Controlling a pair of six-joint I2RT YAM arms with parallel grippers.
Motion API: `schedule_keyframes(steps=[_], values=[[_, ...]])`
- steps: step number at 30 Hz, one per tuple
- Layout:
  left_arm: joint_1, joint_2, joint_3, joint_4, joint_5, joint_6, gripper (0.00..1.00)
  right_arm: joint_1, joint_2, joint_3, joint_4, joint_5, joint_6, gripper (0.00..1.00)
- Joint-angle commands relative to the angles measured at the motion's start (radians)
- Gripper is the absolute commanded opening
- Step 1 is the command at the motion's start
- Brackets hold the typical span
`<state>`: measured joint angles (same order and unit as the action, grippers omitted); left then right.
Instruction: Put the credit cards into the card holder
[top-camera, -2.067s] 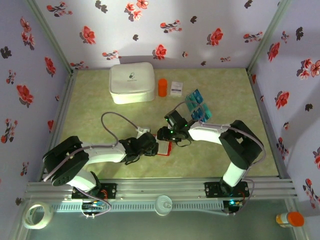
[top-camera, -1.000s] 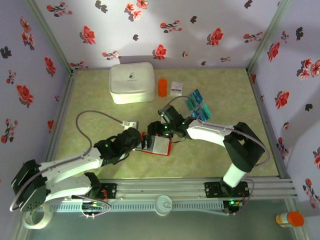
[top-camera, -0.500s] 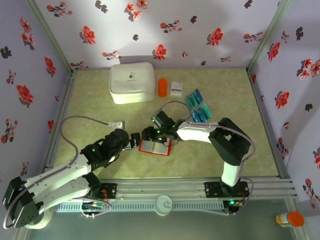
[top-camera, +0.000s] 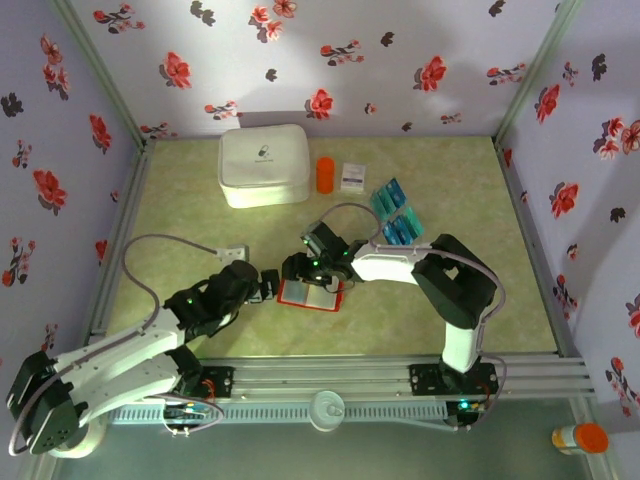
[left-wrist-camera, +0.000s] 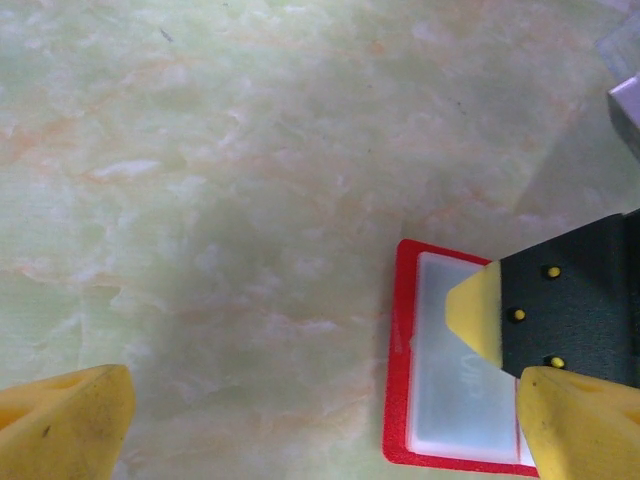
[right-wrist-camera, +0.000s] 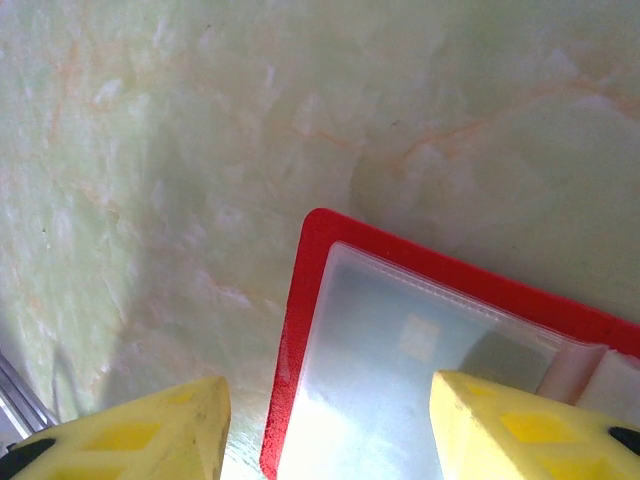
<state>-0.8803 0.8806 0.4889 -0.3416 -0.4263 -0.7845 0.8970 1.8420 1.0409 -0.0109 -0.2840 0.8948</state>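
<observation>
The red card holder (top-camera: 312, 294) lies open on the green table, its clear pockets facing up. In the right wrist view one pale card shows through a pocket of the holder (right-wrist-camera: 400, 380). My right gripper (top-camera: 298, 273) is open and straddles the holder's left edge (right-wrist-camera: 330, 430), one finger over the pocket and one over the table. Its yellow fingertip (left-wrist-camera: 478, 315) rests on the holder (left-wrist-camera: 400, 380). My left gripper (top-camera: 270, 284) is open just left of the holder and touches nothing (left-wrist-camera: 320, 430). Two groups of teal-blue credit cards (top-camera: 385, 198) (top-camera: 402, 228) lie further back and to the right.
A large white zip case (top-camera: 264, 165) stands at the back, with an orange cylinder (top-camera: 325, 174) and a small white packet (top-camera: 352, 176) to its right. Flowered walls close in the table on three sides, and a metal rail (top-camera: 320, 375) runs along the near edge.
The left gripper has drawn back to the left, off the holder. The right gripper has shifted left, and the holder has stayed in place. Both grippers moved only a little in the last half second.
</observation>
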Motion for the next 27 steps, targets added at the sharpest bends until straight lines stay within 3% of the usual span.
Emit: schedule_keyframes(steps=[1, 5, 13, 27], values=[[0.007, 0.018, -0.014, 0.008, -0.007, -0.021, 0.98, -0.012, -0.045, -0.011, 0.002, 0.031, 0.0, 0.54], [0.007, 0.043, -0.022, 0.026, 0.0, -0.022, 0.98, -0.022, -0.046, -0.031, 0.009, 0.029, 0.0, 0.47], [0.007, 0.094, -0.023, 0.052, 0.017, -0.015, 0.98, -0.028, 0.002, -0.035, 0.032, 0.016, 0.01, 0.19], [0.007, 0.225, -0.017, 0.119, 0.062, 0.001, 0.98, -0.03, 0.047, -0.04, 0.054, 0.007, 0.019, 0.17]])
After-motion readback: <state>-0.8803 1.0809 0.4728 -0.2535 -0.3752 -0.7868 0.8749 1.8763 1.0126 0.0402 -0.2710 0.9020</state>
